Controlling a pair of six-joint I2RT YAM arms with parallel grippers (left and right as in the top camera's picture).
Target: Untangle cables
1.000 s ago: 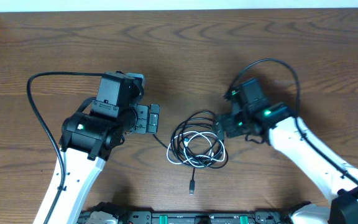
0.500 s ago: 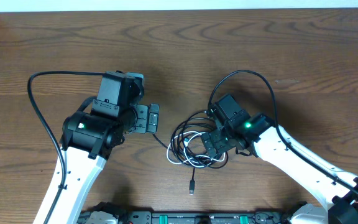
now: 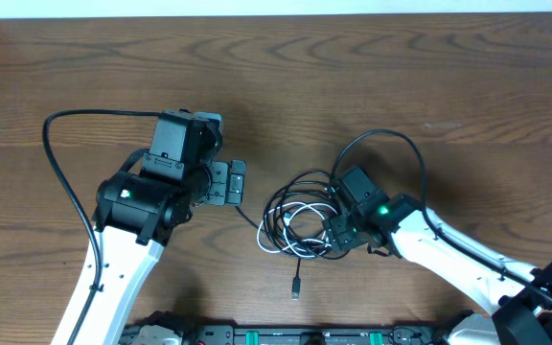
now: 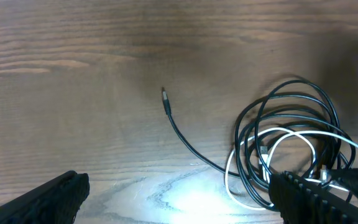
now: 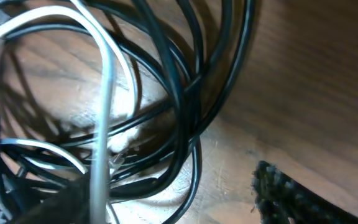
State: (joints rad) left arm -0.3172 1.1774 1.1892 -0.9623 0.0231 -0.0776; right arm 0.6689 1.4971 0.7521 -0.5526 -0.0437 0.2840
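The cables [image 3: 302, 222] lie in one tangled coil at the table's middle: several black loops and one white cord. A black end with a plug [image 3: 296, 288] trails toward the front. Another black end runs left toward my left gripper [image 3: 230, 182], which is open and empty just left of the coil. In the left wrist view the coil [image 4: 289, 144] lies at the right and a loose plug [image 4: 164, 94] lies apart from it. My right gripper [image 3: 337, 230] is open, low over the coil's right edge. In the right wrist view black loops [image 5: 185, 93] and the white cord [image 5: 106, 81] lie between its fingers.
A thick black arm cable [image 3: 60, 163] loops out to the left of the left arm. Another arm cable [image 3: 401, 144] arcs above the right arm. The table's far edge [image 3: 276, 13] runs along the top.
My right gripper has moved left and toward the front, from beside the coil's right side down onto its right edge. The left arm and the coil have not moved.
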